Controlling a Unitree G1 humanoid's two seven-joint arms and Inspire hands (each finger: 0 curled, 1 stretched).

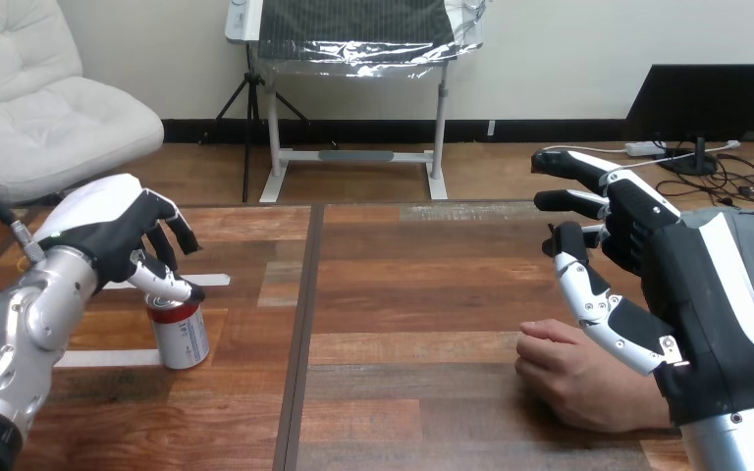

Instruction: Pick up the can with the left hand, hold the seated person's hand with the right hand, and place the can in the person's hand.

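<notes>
The can (181,336) stands upright on the wooden surface (422,294), in its left part, well apart from the person's hand (571,378). It is silver with a red band near its top. Two strips of white tape (101,358) lie on the surface by it, one just behind the can and one at its foot, reaching toward the left edge.

The left hand (118,228) comes in from the lower left on its silver forearm and sits right over the can, meeting the can at its top rim. Whether it has a grip on the can or only rests against it, I cannot tell.

The right hand (692,294) is raised above the right part of the surface, partly open with its fingers bent and pointing left, and it has hold of nothing. The person's hand lies on the surface below it, loosely curled, knuckles toward the middle. Whether the two touch I cannot tell; nothing of the right hand is wrapped round the person's hand
</notes>
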